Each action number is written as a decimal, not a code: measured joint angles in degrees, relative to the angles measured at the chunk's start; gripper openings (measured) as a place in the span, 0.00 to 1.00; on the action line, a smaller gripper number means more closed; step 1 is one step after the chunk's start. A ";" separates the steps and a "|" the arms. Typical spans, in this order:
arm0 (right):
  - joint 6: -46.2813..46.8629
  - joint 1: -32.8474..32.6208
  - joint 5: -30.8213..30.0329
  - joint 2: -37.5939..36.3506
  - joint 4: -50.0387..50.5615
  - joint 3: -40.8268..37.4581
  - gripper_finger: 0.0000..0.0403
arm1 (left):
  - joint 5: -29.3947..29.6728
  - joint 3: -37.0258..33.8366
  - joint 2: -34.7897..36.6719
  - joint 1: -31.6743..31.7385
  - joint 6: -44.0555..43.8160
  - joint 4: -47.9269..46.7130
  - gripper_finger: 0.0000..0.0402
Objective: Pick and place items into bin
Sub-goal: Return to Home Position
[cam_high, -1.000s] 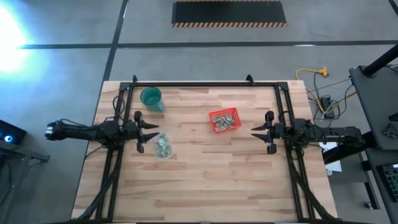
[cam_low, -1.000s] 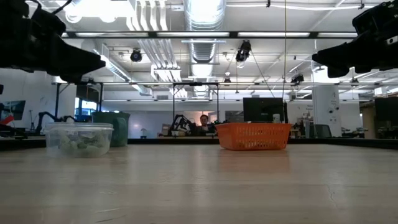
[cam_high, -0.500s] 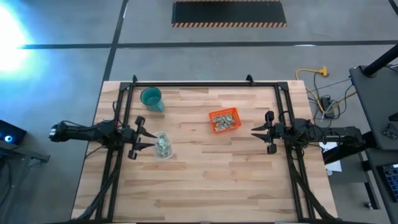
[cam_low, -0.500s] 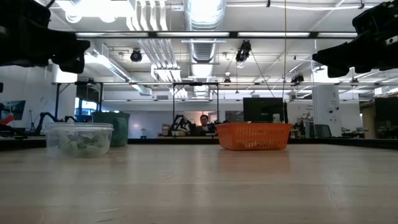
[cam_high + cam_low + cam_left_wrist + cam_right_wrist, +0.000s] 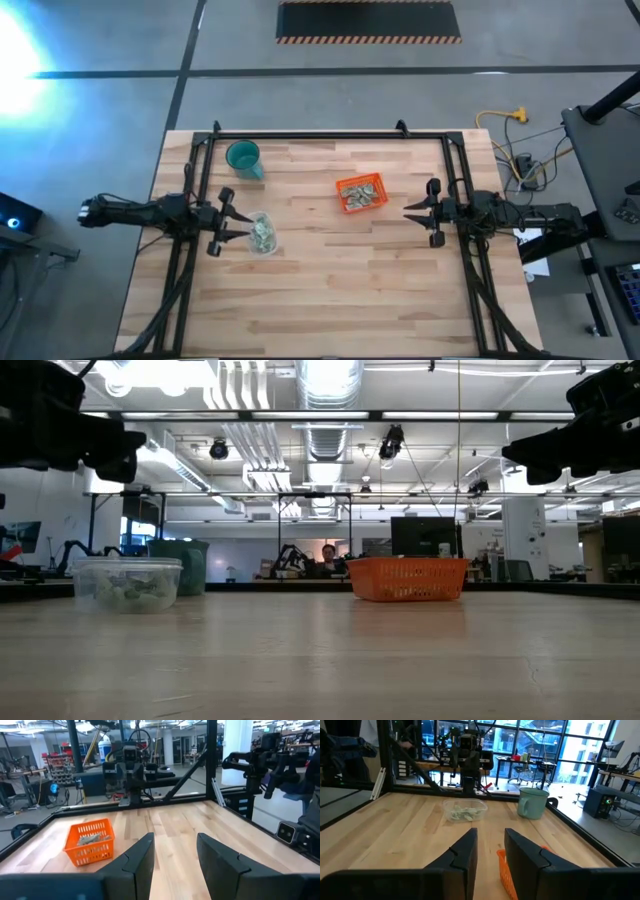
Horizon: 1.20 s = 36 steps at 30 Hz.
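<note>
Red basket [image 5: 92, 852]: on the table [image 5: 330, 290] nearer the right arm, pale green packets [image 5: 90, 839] inside, and we see more in the clear tub [image 5: 125, 565]. Left gripper [image 5: 243, 224] has swung toward the front beside that tub, fingers open and empty. Right gripper [image 5: 410, 213] is unmoved with fingers apart, so we judge both arms are parking.

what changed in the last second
The left gripper swung slightly toward the front of the table, open and empty. The right gripper, red basket, clear container and teal cup stayed where they were.
</note>
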<state>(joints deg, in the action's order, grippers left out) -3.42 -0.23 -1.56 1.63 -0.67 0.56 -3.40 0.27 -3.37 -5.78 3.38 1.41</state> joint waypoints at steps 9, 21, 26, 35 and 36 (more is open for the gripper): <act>-0.06 0.00 0.00 0.02 0.00 0.00 0.18 | -0.07 0.00 -1.88 0.00 0.00 0.23 0.33; 0.00 0.00 0.00 0.02 0.00 0.00 0.20 | -0.09 0.00 -3.03 0.04 0.01 0.63 0.33; -0.11 0.00 0.00 0.02 0.00 0.00 0.21 | -0.07 0.00 -3.43 0.03 0.00 0.79 0.33; -0.01 0.00 0.00 0.02 0.00 0.00 0.20 | -0.04 0.00 -3.72 0.02 0.01 0.84 0.33; 0.00 0.00 0.00 0.02 0.00 0.00 0.19 | -0.04 0.00 -3.72 0.02 0.00 0.85 0.33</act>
<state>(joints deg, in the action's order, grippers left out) -3.42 -0.23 -1.56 1.65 -0.67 0.56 -3.44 0.27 -7.09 -5.76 3.38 2.26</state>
